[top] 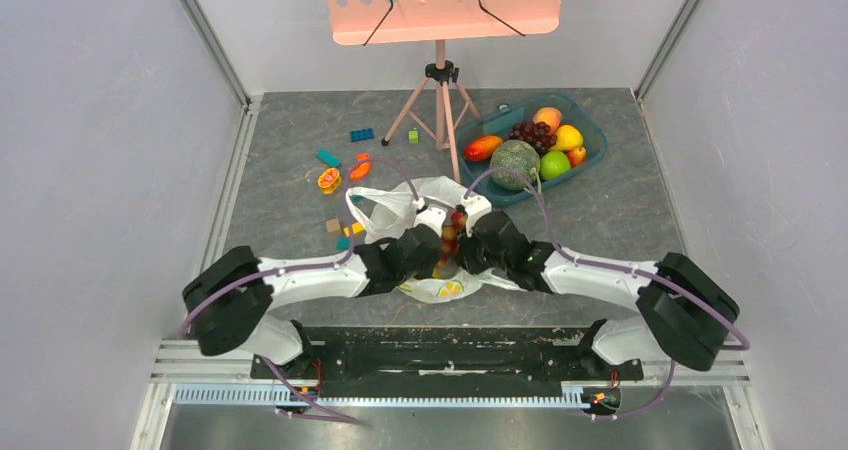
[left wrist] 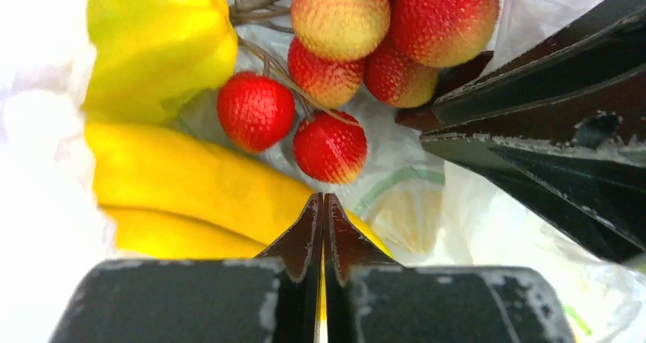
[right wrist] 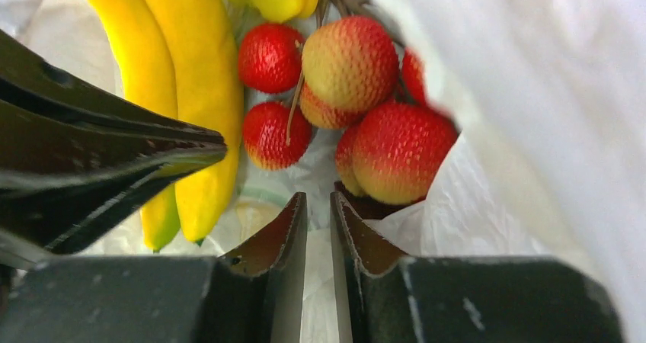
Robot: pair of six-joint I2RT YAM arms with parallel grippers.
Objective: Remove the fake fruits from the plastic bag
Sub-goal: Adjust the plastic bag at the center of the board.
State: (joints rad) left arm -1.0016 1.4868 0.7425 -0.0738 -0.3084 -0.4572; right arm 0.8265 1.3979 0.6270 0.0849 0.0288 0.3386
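In bag (top: 390, 215), at pick step: L tool (left wrist: 324, 202) pinched shut, R tool (right wrist: 318, 200) narrow. Next: open around berries (left wrist: 327, 80), grip, lift out.

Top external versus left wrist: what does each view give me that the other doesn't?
Only top external: the tray of spare fruit, the stand and the toy pieces lying beyond the plastic bag. Only left wrist: the left pincer with its fingers pressed together, their tips close to the bananas, and the thin stems joining the red balls. Both: the bananas and red balls in the bag.
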